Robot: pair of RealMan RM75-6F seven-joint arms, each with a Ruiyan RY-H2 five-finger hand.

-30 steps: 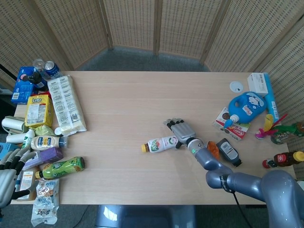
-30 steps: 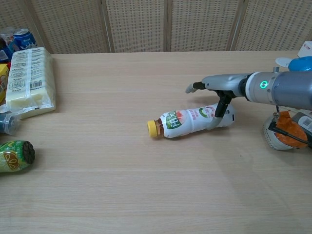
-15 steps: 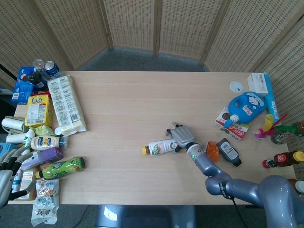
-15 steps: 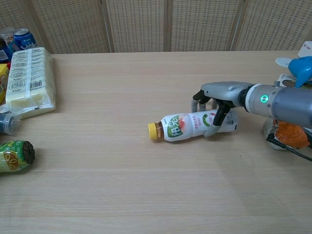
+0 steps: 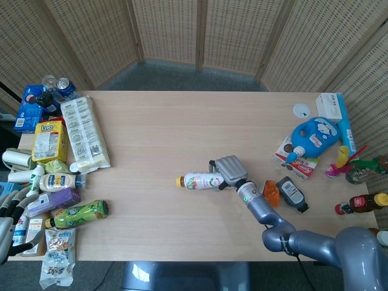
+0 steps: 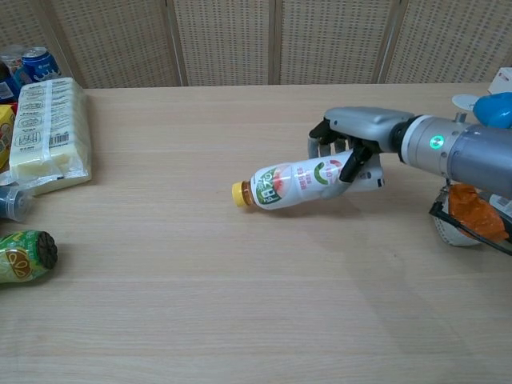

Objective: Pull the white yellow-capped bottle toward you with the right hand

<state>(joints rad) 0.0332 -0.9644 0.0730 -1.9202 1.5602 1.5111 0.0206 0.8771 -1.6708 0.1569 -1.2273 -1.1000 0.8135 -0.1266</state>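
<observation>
The white yellow-capped bottle [image 6: 292, 183] lies on its side near the table's middle, its cap pointing left, also seen as the bottle [image 5: 199, 180] in the head view. My right hand [image 6: 352, 150] grips the bottle's base end, fingers curled over the top and thumb across the front. A shadow beneath the bottle suggests it hangs slightly off the wood. The right hand [image 5: 229, 170] covers the bottle's right end in the head view. My left hand [image 5: 11, 210] hangs off the table's left edge, fingers apart and holding nothing.
An orange-packed item [image 6: 470, 210] and a dark bottle [image 5: 291, 193] lie just right of my right forearm. A blue detergent bottle [image 5: 315, 136] lies at the right. A long white package [image 6: 46, 132], a green bottle [image 5: 80, 213] and several groceries crowd the left edge.
My right hand has closed around the bottle's base and shifted it left and slightly up; the bottle now points its cap further left than before. The left hand barely moved.
</observation>
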